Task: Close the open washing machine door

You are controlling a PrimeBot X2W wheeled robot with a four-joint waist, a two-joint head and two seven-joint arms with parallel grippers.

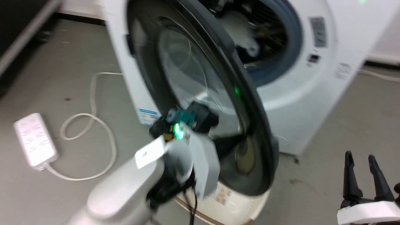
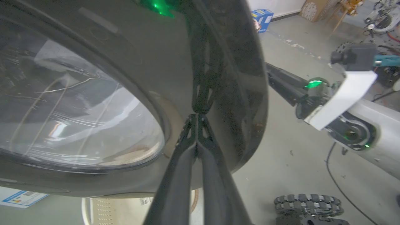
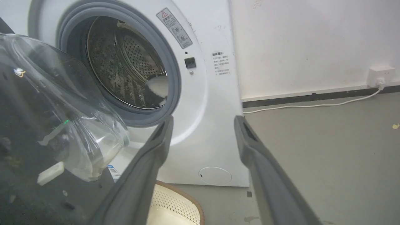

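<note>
We see a grey concrete floor (image 1: 62, 78), scuffed and stained in places. The white washing machine (image 1: 312, 103) stands on it, and a cream perforated laundry basket (image 3: 178, 200) sits just in front. To the left lies a white power strip (image 1: 35, 140), its cord (image 1: 92, 93) looping loosely over the floor. Another white cable (image 3: 312, 105) runs along the foot of the wall (image 3: 312, 47). A blue box (image 2: 262, 17) sits on the floor too.

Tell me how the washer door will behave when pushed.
The washing machine door looks rigid, so it should probably swing as one piece. Its glossy frame may let the shut left gripper slide. The bulging glass suggests some weight.
</note>
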